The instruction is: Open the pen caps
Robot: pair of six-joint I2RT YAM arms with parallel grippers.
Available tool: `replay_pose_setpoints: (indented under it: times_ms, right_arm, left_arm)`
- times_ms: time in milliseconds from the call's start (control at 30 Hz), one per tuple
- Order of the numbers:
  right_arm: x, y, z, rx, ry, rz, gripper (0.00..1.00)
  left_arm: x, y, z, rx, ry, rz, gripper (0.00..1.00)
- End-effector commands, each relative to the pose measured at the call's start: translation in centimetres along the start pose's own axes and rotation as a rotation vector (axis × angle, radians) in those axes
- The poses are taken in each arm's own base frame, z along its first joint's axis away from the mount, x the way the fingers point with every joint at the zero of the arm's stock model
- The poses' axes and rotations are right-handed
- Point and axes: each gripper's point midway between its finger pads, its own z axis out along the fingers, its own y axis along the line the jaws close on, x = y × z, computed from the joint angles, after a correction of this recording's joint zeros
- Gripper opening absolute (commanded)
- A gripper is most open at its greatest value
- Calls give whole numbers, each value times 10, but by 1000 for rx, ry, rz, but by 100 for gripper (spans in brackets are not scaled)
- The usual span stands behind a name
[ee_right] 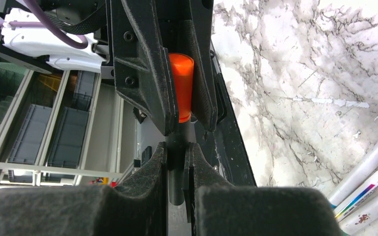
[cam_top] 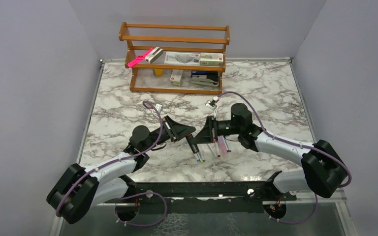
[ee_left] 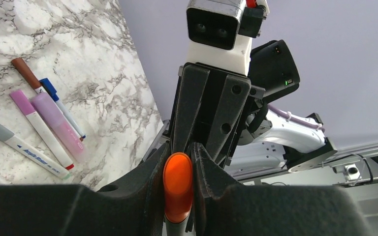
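Top external: over mid-tabletop (cam_top: pixel 128 113) the arms meet; left pincer (ee_left: pixel 178 153) clamped on orange cap (ee_left: pixel 177 189), right pincer (ee_right: pixel 177 147) clamped on its barrel (ee_right: pixel 177 133). Opposed grips, likely for a straight pull. Cap not yet off.

Top camera overlooks the whole table (cam_top: pixel 128 113); the close wrist cameras face each other, sharing the orange cap (ee_left: pixel 177 184).

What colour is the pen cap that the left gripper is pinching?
Bright orange. The cap shows best in the right wrist view.
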Motion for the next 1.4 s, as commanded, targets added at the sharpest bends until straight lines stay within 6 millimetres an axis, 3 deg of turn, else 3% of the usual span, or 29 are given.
replay_pose_setpoints:
  times_ms: [0, 67, 133, 200, 233, 367, 600, 900, 1067, 1233, 1367]
  right_arm:
    - [-12, -8, 0, 32, -36, -11, 1]
    - [-11, -8, 0, 32, -33, -9, 2]
    - [-8, -10, 0, 32, -19, 0, 18]
    - [-5, -12, 1, 29, -8, 7, 44]
    - [-3, -13, 0, 30, -2, 13, 52]
    - [-2, -14, 1, 25, 6, 18, 61]
    - [-1, -12, 4, -15, 9, 34, 54]
    - [6, -9, -2, -23, -19, 56, 45]
    - [10, -11, -1, -29, -11, 61, 29]
    - [18, -14, -2, -24, 8, 74, 2]
    - [25, -15, -5, -16, 16, 77, 1]
  left_arm:
    - [13, -22, 1, 84, 69, 19, 8]
    - [14, -21, 2, 79, 69, 16, 3]
    - [14, -20, 2, 77, 68, 14, 3]
    - [14, -21, 3, 78, 66, 14, 3]
    - [13, -21, 3, 77, 65, 14, 2]
    - [13, -22, 6, 79, 65, 13, 2]
    - [12, -22, 11, 74, 54, 17, 1]
    - [7, -2, 19, 16, 21, 32, 0]
    - [9, 7, 26, -9, 30, 36, 0]
    - [7, 11, 31, -22, 24, 43, 0]
    - [6, 12, 35, -24, 25, 55, 0]
